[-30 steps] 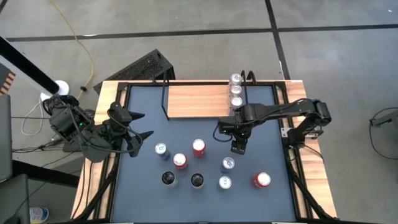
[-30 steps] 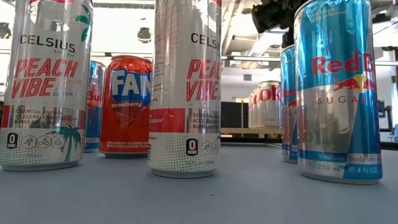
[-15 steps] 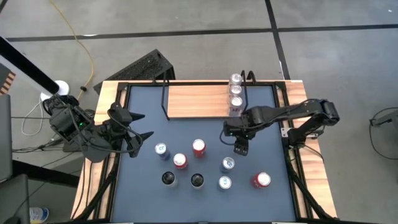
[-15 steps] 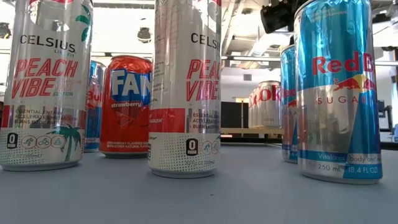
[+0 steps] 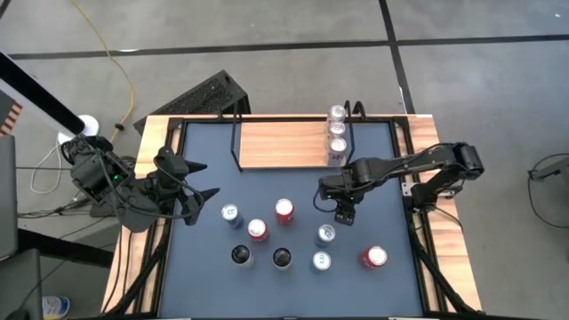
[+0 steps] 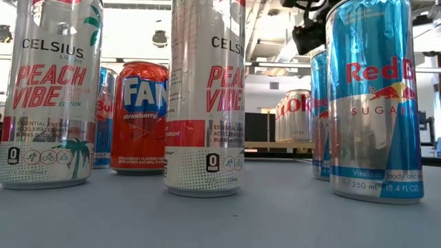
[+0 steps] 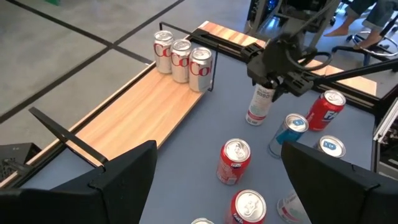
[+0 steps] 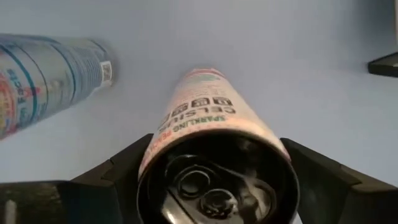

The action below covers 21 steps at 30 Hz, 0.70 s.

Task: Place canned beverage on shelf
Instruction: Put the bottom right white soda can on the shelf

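Celsius can [image 7: 261, 104] sat between the right gripper's [image 5: 345, 206] fingers, just in front of the shelf's [image 5: 280, 145] right end. On that end, three silver cans [image 5: 337, 133] stood in a row. Well off the shelf's left front corner, the left gripper [image 5: 197, 180] waited, jaws spread and empty.

A yellow cable [image 5: 114, 62] trails over the grey floor [image 5: 293, 22] behind the table [image 5: 147, 129].
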Tool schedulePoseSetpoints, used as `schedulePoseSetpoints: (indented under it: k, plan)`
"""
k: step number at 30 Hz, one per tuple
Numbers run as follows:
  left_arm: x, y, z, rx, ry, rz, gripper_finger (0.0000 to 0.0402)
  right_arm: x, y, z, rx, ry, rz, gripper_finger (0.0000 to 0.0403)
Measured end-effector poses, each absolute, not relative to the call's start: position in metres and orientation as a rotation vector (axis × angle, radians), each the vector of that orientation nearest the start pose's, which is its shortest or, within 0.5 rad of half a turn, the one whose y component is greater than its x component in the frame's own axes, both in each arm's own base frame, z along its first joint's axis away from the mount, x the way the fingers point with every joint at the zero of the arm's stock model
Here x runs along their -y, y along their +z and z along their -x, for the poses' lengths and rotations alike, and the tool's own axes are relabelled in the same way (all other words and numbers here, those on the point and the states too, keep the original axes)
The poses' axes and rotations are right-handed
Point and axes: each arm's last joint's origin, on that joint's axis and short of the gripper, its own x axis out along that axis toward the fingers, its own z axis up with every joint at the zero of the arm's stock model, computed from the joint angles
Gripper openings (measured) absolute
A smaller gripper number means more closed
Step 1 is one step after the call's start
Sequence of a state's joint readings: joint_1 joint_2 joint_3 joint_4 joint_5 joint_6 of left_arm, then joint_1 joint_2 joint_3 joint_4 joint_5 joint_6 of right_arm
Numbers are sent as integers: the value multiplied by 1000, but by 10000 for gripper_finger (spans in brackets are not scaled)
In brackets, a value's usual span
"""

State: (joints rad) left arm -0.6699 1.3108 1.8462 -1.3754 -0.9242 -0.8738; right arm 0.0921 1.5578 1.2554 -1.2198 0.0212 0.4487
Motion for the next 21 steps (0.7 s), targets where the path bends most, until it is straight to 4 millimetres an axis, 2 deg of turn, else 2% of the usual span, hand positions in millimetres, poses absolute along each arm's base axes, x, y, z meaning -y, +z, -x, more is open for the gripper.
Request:
schedulePoseSetpoints:
  k: [4,9,18,21]
  plan:
    - [99,472,-163,-424,463,240,332,-25,255,-272,-1499,-286,-267,292]
    - [99,472,-162,-424,462,243,332,-25,255,-272,-1497,-283,-265,229]
    - [99,472,-163,-427,459,244,332,-24,258,-267,-1520,-289,-261,227]
    - [99,472,-162,-427,459,245,332,-23,267,-261,-1549,-293,-253,227]
